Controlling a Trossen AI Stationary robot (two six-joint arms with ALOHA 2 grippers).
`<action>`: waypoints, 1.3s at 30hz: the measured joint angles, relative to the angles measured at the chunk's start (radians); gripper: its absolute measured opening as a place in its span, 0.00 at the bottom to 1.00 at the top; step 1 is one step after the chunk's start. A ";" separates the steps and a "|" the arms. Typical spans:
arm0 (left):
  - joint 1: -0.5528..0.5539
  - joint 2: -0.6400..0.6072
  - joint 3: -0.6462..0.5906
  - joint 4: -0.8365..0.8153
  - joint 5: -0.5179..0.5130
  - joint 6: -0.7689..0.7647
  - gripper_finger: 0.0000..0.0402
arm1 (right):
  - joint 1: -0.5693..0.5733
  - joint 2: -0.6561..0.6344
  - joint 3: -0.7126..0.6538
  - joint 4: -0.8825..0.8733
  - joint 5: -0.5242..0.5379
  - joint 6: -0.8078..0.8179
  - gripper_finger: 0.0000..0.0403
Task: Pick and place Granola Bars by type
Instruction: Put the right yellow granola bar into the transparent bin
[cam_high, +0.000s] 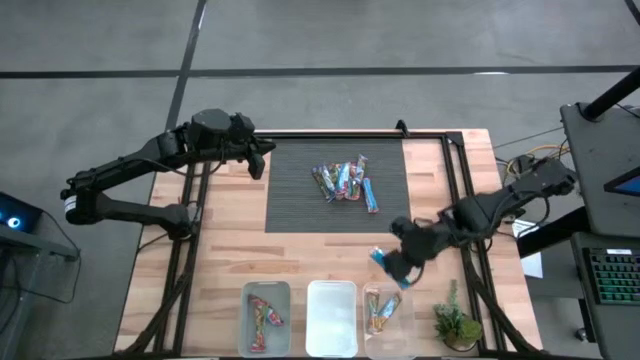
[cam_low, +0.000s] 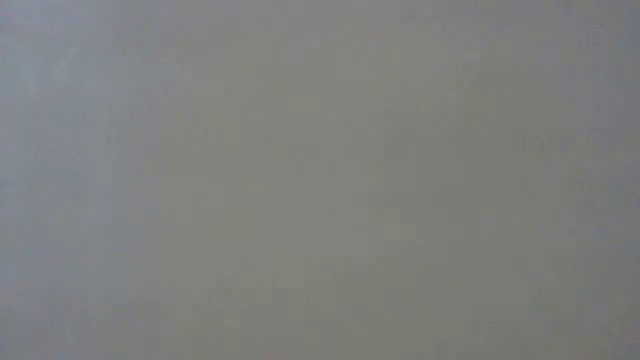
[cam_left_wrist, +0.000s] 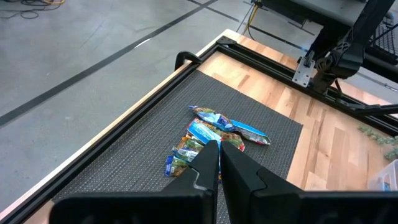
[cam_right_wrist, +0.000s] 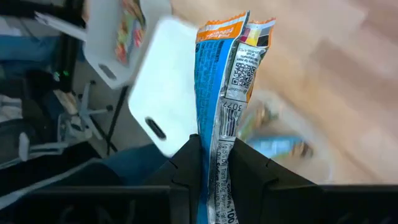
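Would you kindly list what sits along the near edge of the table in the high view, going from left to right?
Left bin holding bars → empty middle bin → right bin holding bars → small green plant.

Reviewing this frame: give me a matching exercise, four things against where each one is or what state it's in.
Things:
1. Left pincer
2. Right pincer
3. Bar pile
4. Middle bin

States:
a. empty, between two bins with bars in them
b. on the dark mat
c. shut on nothing, above the mat's far left corner
d. shut on a blue bar, near the right bin

Pairs: 1-c, 2-d, 3-b, 4-a
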 joint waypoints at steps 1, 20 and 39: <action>0.000 0.000 0.000 0.000 0.000 0.000 0.00 | 0.018 0.010 0.000 0.000 0.000 0.025 0.15; 0.000 0.000 0.000 0.000 0.000 0.000 0.00 | 0.209 0.264 0.057 0.005 0.000 0.508 0.15; 0.000 0.000 0.000 0.000 0.004 0.000 0.00 | 0.227 0.439 0.162 -0.002 -0.040 0.632 0.15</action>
